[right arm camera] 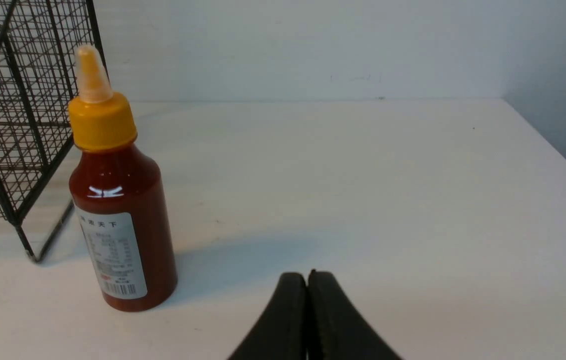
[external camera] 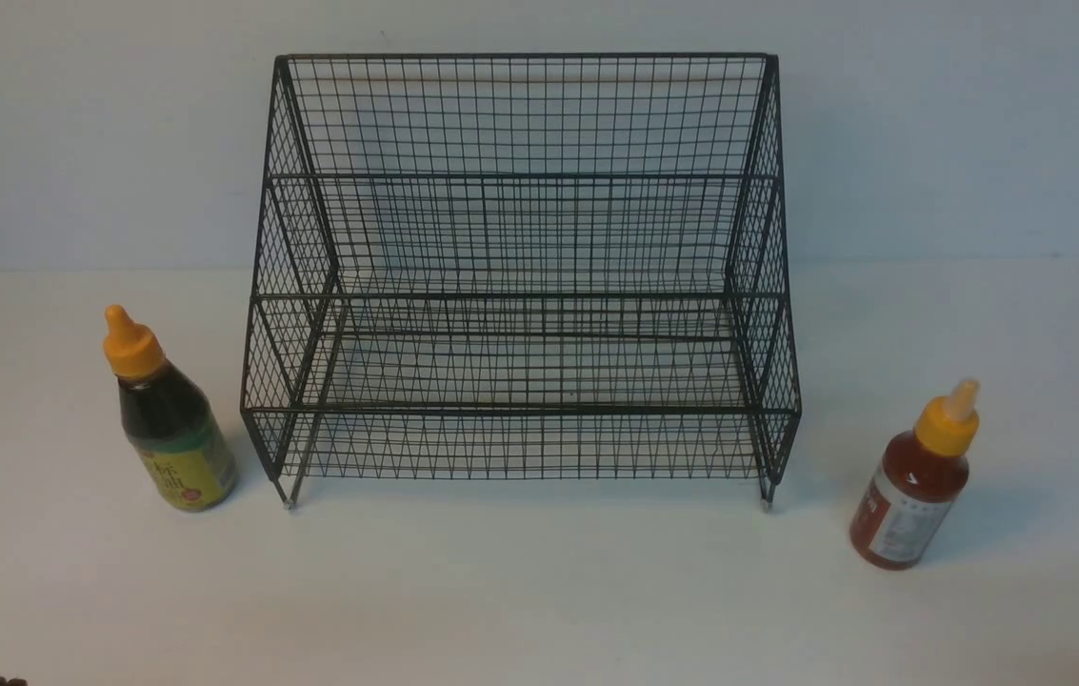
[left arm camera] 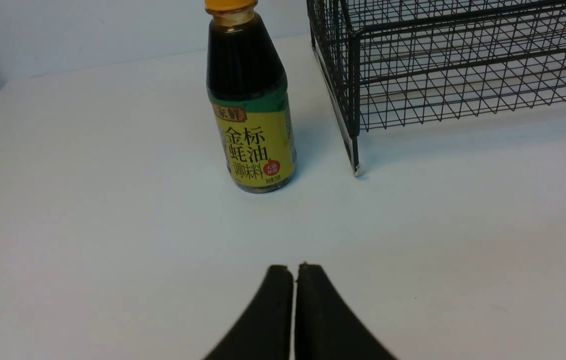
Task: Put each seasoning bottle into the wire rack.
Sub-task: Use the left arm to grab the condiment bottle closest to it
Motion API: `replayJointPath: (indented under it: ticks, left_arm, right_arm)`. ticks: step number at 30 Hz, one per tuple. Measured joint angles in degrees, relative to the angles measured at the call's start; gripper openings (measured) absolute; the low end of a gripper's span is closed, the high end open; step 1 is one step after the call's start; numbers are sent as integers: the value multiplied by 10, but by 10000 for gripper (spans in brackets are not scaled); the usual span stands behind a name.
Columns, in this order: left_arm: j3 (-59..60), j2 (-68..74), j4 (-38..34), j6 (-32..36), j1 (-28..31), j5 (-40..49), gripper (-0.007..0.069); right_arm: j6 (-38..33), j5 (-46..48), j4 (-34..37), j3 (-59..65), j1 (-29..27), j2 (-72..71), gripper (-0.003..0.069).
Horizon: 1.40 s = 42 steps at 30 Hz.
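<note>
So from my end: left pincer (left arm camera: 293, 271) is clenched, both black halves pressed flat together and gripping only each other, sitting low over the white bench (external camera: 539, 591). Straight ahead of it, well apart, is the dark-brown bottle (left arm camera: 252, 125) with the yellow-green label, standing upright on the bench with the label facing my left wrist cam. It's just beside the front left foot of the wire rack (external camera: 520, 411), close but not touching as far as I can see. Right pincer (right arm camera: 307, 278) is the same deal, clamped shut on itself with a hairline seam between the halves, also low over the bench. The red-brown bottle (right arm camera: 120, 220) with the white label is ahead of it and off toward the rack side, upright, pointed nozzle up. On the front cam it stands near the rack's right front foot, with a clear gap between them. Both bottles are on the bench outside the rack, one on each side, and the rack sits mid-bench with its tall back toward the wall.
</note>
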Motion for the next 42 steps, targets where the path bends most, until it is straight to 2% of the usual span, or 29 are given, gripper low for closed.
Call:
replayJointPath:
  ticks: [11,15,18,26,28,30,31,33,34,36,37,38,39,40,42]
  left_arm:
    - [0,0,-3,0,0,-3,-5]
    - [0,0,-49,-11,0,-19,-5]
    - [0,0,-127,-20,0,-55,-5]
    - [0,0,-227,-31,0,-172,-5]
    - [0,0,-267,-32,0,-292,-5]
    - [0,0,-275,-32,0,-368,-5]
    - [0,0,-275,-32,0,-368,-5]
    - [-3,0,-271,-33,0,-434,-5]
    - [-28,0,-252,-33,0,-455,-5]
    - [-56,0,-227,-33,0,-448,-5]
    - [-93,5,-194,-33,0,-424,-5]
    - [-102,7,-185,-31,0,-420,-5]
    - [-147,31,-141,-24,0,-377,-5]
    - [-151,35,-141,-24,0,-373,-5]
    - [-191,81,-86,-10,0,-324,-5]
  right_arm:
    - [0,0,0,0,0,0,-15]
    - [0,0,0,0,0,0,-15]
    - [0,0,0,0,0,0,-15]
    - [0,-3,4,0,0,0,-15]
    - [8,-43,32,5,0,0,-15]
    - [27,-90,73,5,0,0,-15]
    - [30,-96,73,5,0,0,-15]
    - [55,-147,120,5,0,0,-15]
    - [88,-205,169,5,0,0,-15]
    - [103,-229,198,5,0,0,-15]
    - [120,-262,230,5,0,0,-15]
    - [124,-268,234,5,0,0,-15]
    - [132,-287,260,5,0,0,-15]
    - [132,-287,262,5,0,0,-15]
    - [137,-293,273,5,0,0,-15]
